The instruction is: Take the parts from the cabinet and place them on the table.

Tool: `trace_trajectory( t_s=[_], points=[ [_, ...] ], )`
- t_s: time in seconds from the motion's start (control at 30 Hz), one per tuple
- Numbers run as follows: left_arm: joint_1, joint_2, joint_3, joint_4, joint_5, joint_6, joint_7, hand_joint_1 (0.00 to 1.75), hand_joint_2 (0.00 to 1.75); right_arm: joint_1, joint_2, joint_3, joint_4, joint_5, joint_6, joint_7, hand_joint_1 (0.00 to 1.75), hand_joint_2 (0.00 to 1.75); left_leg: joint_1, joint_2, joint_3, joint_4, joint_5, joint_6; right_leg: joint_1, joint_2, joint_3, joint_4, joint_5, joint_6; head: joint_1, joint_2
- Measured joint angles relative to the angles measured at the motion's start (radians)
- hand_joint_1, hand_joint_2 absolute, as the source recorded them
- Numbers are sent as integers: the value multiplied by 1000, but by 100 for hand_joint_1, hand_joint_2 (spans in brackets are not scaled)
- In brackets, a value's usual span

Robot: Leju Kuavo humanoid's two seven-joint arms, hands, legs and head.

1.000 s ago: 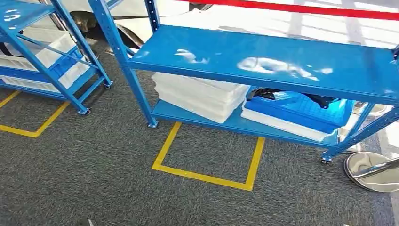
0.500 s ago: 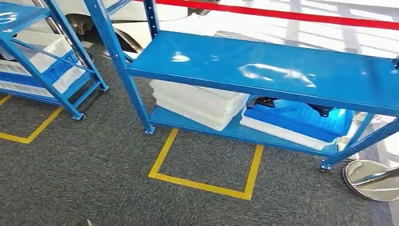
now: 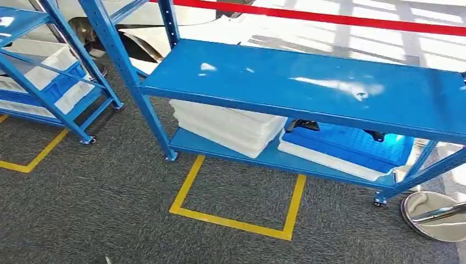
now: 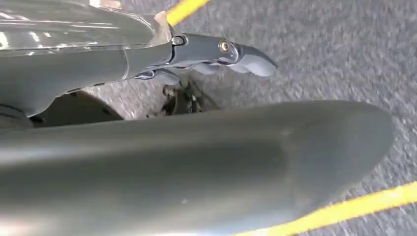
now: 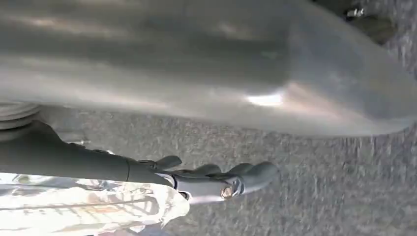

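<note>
Two hands, left (image 4: pixel 216 54) and right (image 5: pixel 216 179), hang unclenched over carpet; head view shows blue shelving (image 3: pixel 308 82)

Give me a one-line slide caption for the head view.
Head view: blue shelving rack on grey carpet, white trays and a blue tray on its lower shelf, a yellow floor marking in front.

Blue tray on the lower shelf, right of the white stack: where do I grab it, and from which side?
Probably by its near long rim, coming from the open front of the rack. The blue tray lies flat on a white one, its front edge exposed, while the upper shelf hangs low over it and dark items sit at its back. Reach in low, under that shelf.
</note>
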Motion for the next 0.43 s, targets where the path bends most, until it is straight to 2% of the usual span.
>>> trace_trajectory(
  t_s=[0.17, 0.2, 0.23, 0.43],
  points=[
    [-6, 0, 0, 0, 0, 54, 31, 0, 0, -6, 2, 0, 0, 2, 0, 4, 0, 0, -1, 0, 11, -21, -2, -3, 0, 0, 1, 0, -9, -10, 0, 0],
    [-6, 0, 0, 0, 0, 61, 34, 0, 0, -7, 2, 0, 0, 2, 1, 4, 0, 0, -1, 0, 14, -26, -5, -8, 0, -1, 1, 0, -9, -11, 0, 0],
    [-5, 0, 0, 0, 0, 65, 36, 0, 0, -7, 2, 0, 0, 2, 1, 5, 0, 0, -1, 0, 15, -27, -5, -9, 0, -1, 2, 0, -10, -12, 0, 0],
    [-7, 0, 0, 0, 0, 76, 47, 0, 0, -8, 2, 0, 0, 2, 3, 17, 0, 0, -1, 0, 16, -28, -5, -9, 0, -1, 5, 0, -11, -13, 0, 0]
  ],
)
